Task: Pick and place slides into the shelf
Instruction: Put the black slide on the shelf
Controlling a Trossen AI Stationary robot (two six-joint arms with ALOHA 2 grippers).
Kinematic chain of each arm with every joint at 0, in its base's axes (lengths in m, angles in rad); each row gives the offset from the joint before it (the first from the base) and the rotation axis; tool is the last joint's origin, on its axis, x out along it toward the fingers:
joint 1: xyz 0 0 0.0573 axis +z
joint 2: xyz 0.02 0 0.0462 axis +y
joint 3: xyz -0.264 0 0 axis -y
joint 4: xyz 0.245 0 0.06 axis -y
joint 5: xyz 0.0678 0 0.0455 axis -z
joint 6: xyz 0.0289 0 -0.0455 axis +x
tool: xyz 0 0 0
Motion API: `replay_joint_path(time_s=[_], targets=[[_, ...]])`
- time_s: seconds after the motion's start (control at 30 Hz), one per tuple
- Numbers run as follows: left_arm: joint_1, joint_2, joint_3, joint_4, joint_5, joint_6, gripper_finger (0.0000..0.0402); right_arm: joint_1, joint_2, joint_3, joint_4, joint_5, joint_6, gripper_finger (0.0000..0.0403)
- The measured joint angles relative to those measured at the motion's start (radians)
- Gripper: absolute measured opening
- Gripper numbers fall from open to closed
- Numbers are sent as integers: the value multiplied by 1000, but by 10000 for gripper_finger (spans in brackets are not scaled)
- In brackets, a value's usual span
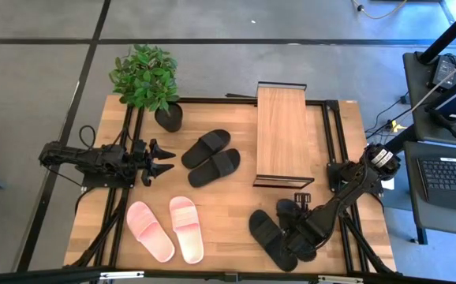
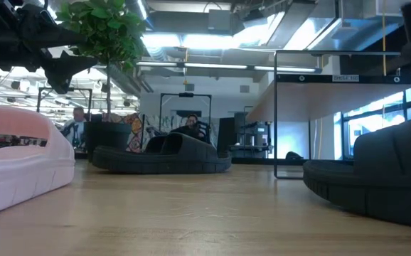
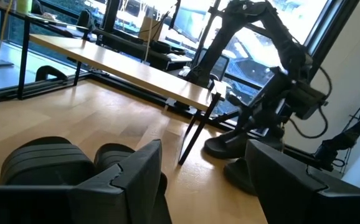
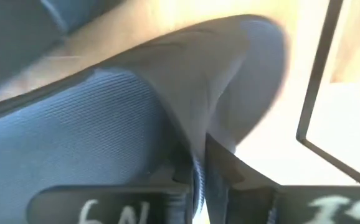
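Black slide point(image 1: 289, 214) near the bench's front edge: I am clamping the right gripper point(image 1: 300, 230) on its strap for carrying to the shelf point(image 1: 282, 134), while the left gripper point(image 1: 158, 158) is waiting released.

I am seeing both arms showing dark, near-black segmented links. The right arm point(image 1: 353, 185) is carrying a round joint cap with a pale face near its base. The left gripper point(image 1: 163, 162) is showing two pointed black fingers point(image 3: 127, 180). White handwritten markings are showing on the right gripper's point(image 4: 198, 186) finger blocks.
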Motion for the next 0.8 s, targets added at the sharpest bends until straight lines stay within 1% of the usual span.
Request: replay_joint_path(time_s=[0.17, 0.37, 0.63, 0.8], targets=[[0, 0, 0, 0, 0, 0, 223, -1, 0, 133, -122, -20, 68, 14], [0, 0, 0, 0, 0, 0, 223, 0, 0, 314, -271, -121, 149, 13], [0, 0, 0, 0, 0, -1, 223, 0, 0, 611, -419, -129, 327, 13], [0, 0, 0, 0, 0, -2, 223, -1, -4, 810, -419, -136, 468, 13]])
